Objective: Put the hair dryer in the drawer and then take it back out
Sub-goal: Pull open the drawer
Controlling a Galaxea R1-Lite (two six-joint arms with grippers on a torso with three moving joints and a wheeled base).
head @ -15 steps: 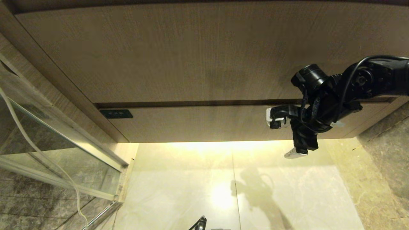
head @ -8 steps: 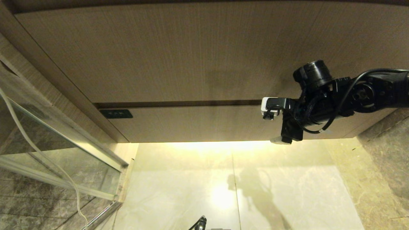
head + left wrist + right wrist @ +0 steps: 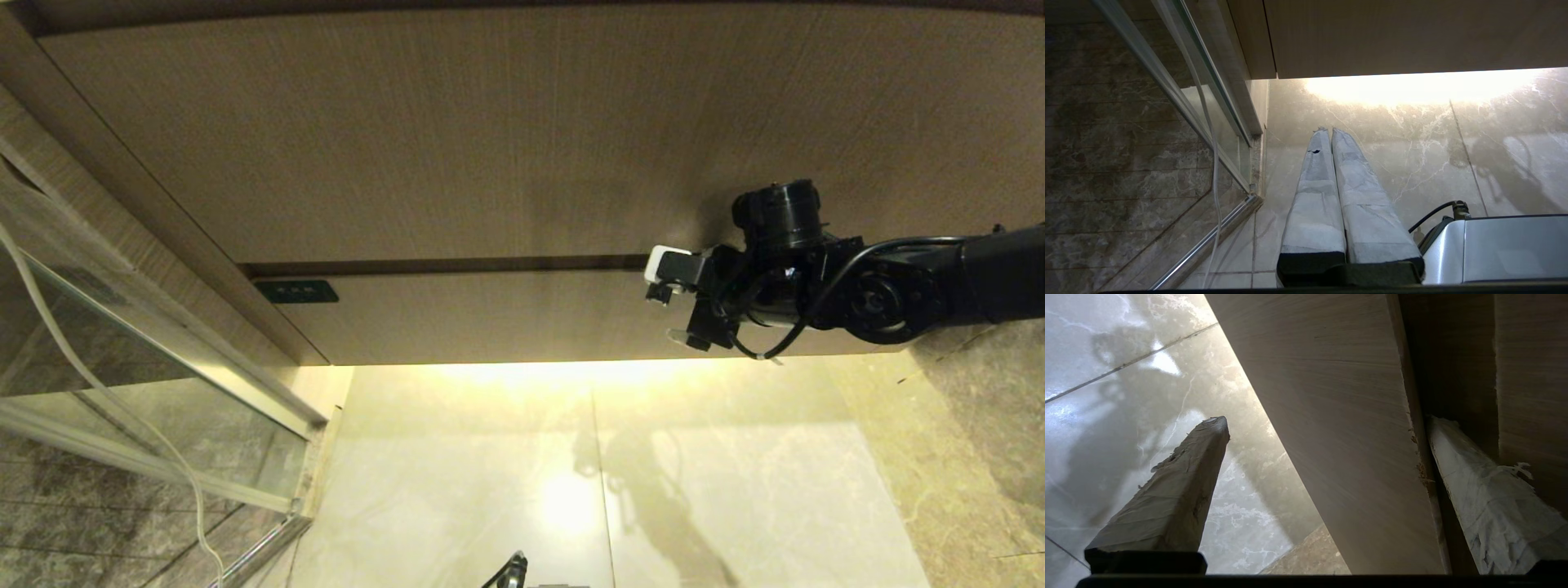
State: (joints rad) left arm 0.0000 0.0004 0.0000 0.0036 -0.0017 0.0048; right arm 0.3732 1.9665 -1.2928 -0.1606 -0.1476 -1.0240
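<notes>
The drawer point(image 3: 490, 314) is a shallow wood-grain front with a dark label point(image 3: 296, 291) at its left corner, and it sits flush under the taller panel point(image 3: 522, 139). My right gripper point(image 3: 665, 306) is open at the drawer's right part. In the right wrist view the drawer point(image 3: 1351, 437) front lies between the fingers of the right gripper point(image 3: 1327, 424). One finger point(image 3: 1486, 498) lies in the dark gap along the drawer's top edge. The other finger point(image 3: 1175, 490) hangs in front of the drawer, over the floor. The hair dryer is out of view. My left gripper point(image 3: 1327, 130) is shut and empty, parked over the floor.
A glass shower door point(image 3: 147, 384) with a white hose point(image 3: 98, 384) stands at the left. Pale marble floor point(image 3: 588, 490) spreads below the cabinet, with darker tile point(image 3: 980, 425) at the right. My silver base point(image 3: 1502, 249) sits beside the left gripper.
My right gripper has swung left along the drawer front and rolled. Its lower finger has risen from below the drawer's edge to level with it.
</notes>
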